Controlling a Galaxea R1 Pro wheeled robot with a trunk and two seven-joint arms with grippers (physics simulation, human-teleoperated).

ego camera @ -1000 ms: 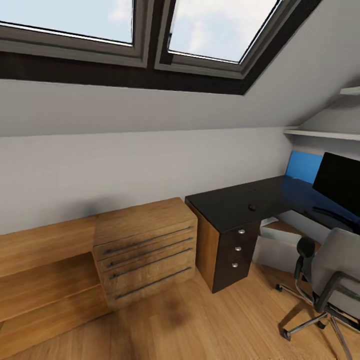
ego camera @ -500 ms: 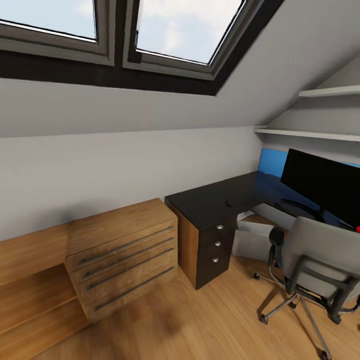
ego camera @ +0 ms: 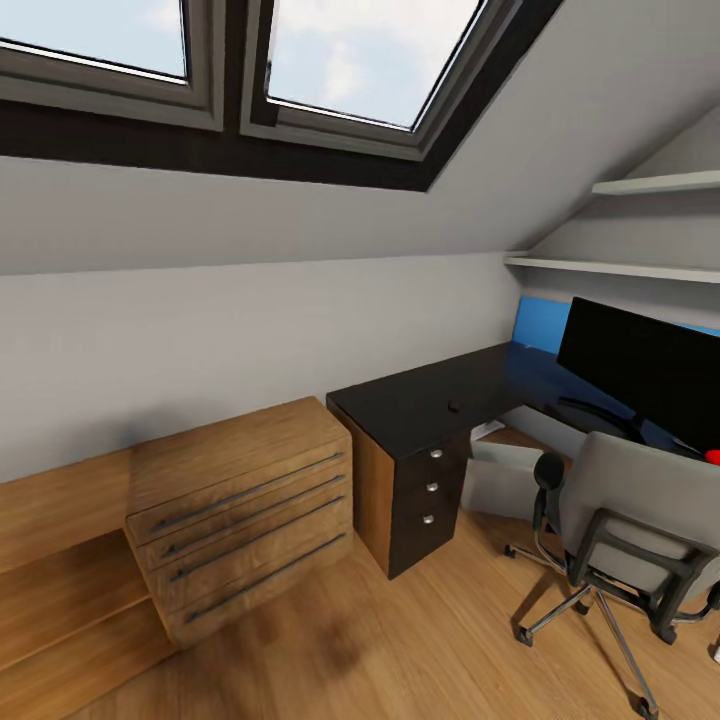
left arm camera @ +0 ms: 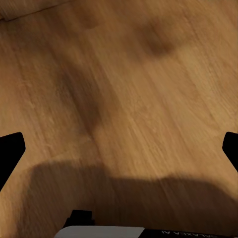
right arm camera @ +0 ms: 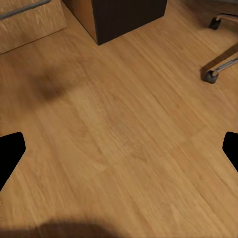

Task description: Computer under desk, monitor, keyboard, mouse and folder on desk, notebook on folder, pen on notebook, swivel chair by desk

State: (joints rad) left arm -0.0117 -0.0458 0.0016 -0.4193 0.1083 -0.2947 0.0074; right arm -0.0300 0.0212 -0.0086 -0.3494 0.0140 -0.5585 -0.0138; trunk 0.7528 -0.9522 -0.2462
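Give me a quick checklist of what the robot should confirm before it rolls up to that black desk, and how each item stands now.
1. Monitor on the desk: ok.
2. Mouse on the desk: ok, though apart from the monitor, near the drawer end.
3. Swivel chair beside the desk: ok, its back faces the camera.
4. Folder on the chair seat: cannot tell, the backrest hides the seat.
5. Both grippers free: ok, left gripper and right gripper are open over bare wooden floor.
6. Keyboard on the desk: cannot tell.

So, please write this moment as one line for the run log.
phase: approaching desk | monitor: on desk | mouse: on desk | chair: beside desk | left gripper: open, empty | right gripper: open, empty
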